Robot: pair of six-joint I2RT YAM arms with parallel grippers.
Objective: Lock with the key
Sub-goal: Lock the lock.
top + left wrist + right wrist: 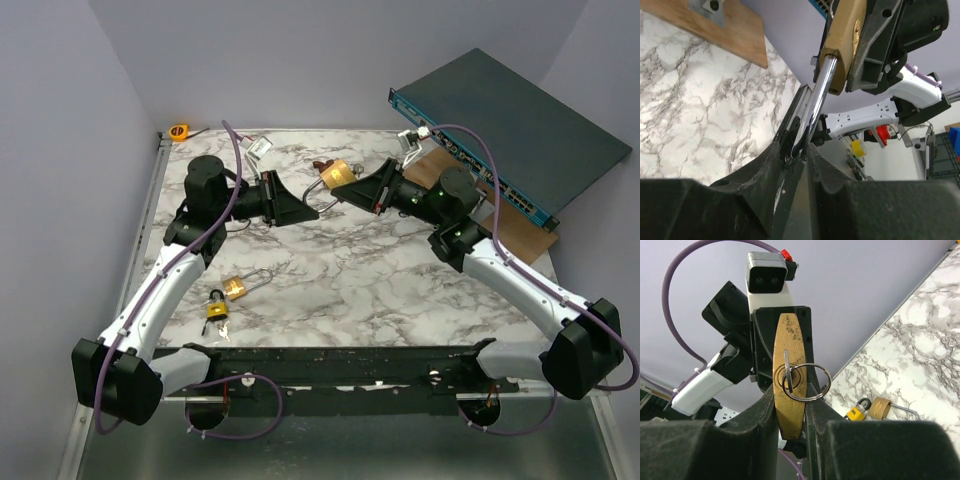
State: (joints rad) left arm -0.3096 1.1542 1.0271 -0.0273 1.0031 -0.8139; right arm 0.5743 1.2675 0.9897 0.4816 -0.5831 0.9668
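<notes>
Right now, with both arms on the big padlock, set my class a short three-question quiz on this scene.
1. True or false: the key sits in the big padlock's keyhole.
2. Which pincer grips the shackle: A left, B right, C neither?
3. How many small padlocks lie on the table?
Key: 1 true; 2 C, neither; 3 two.

key (786, 365) in padlock (790, 335) between left hand (799, 148) and right hand (790, 412)
</notes>
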